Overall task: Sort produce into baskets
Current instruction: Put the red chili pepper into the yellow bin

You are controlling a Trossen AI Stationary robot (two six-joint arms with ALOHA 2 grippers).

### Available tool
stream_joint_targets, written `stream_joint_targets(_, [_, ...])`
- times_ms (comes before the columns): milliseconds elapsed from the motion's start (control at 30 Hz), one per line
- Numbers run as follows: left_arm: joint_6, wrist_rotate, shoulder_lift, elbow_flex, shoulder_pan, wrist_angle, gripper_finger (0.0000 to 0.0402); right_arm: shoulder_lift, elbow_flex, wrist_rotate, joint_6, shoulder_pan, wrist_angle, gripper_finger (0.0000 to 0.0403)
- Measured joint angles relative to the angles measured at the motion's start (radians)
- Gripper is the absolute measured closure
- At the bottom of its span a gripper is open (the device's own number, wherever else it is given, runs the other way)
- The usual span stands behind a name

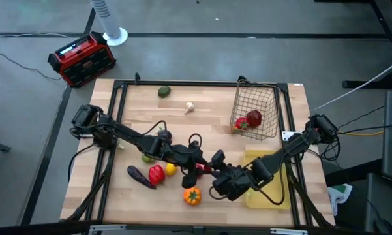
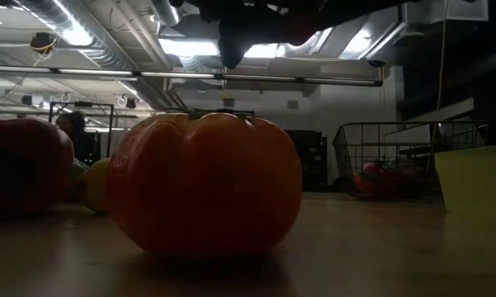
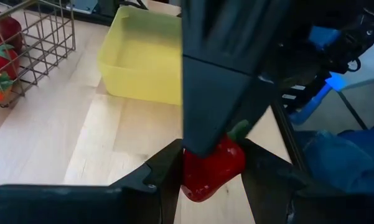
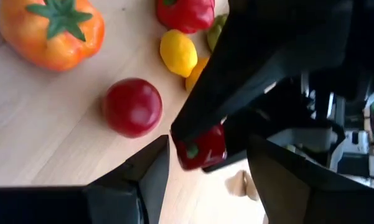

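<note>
A small red pepper (image 3: 213,168) with a green stem sits between the fingers of my left gripper (image 1: 201,167), near the table's middle front. My right gripper (image 1: 218,176) meets it from the right. Its open fingers (image 4: 154,163) stand on either side of the same pepper (image 4: 202,150); I cannot tell whether they touch it. The dark wire basket (image 1: 256,111) at the far right holds red produce (image 1: 251,119). The yellow tray (image 1: 269,196) lies at the near right, partly under my right arm. Several pieces lie loose on the table. My left gripper pinches the red pepper's body (image 3: 191,179) between its two fingers, one on each side. My right gripper's finger stands in front of the pepper's top and hides it. The pepper shows above the table top, its stem end away from the wrist.
Near the grippers lie an orange tomato (image 1: 192,196), a red apple (image 4: 132,107), a lemon (image 1: 171,170), another red pepper (image 1: 156,174), a purple eggplant (image 1: 140,176) and a green piece (image 1: 147,158). A green fruit (image 1: 164,91) and garlic (image 1: 190,107) lie far. A red-and-black box (image 1: 81,59) stands off the table.
</note>
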Motion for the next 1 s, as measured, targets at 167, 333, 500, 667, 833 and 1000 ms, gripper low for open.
stream_joint_targets(167, [-0.007, 0.0, 0.0, 0.0, 0.003, 0.003, 0.0256, 0.0, 0.0, -0.003, -0.031, 0.0, 0.02, 0.0191])
stream_joint_targets(333, [-0.007, 0.0, 0.0, 0.0, 0.001, 0.036, 0.0256, 0.0, 0.0, -0.011, -0.028, 0.0, 0.015, 0.0191])
stream_joint_targets(500, [0.0, 0.0, 0.0, 0.0, 0.001, 0.049, 0.0256, 0.0, 0.0, -0.029, -0.027, 0.0, 0.015, 0.0214])
stream_joint_targets(667, [-0.012, 0.0, 0.0, 0.0, 0.001, 0.047, 0.0256, 0.0, 0.0, -0.036, -0.026, 0.0, 0.015, 0.0266])
stream_joint_targets(833, [-0.006, 0.007, 0.0, 0.0, 0.001, 0.046, 0.0256, 0.0, 0.0, -0.037, -0.026, 0.0, 0.018, 0.0301])
stream_joint_targets(1000, [0.005, 0.045, 0.0, 0.0, 0.002, 0.048, 0.0256, 0.0, 0.0, -0.037, -0.025, 0.0, 0.022, 0.0301])
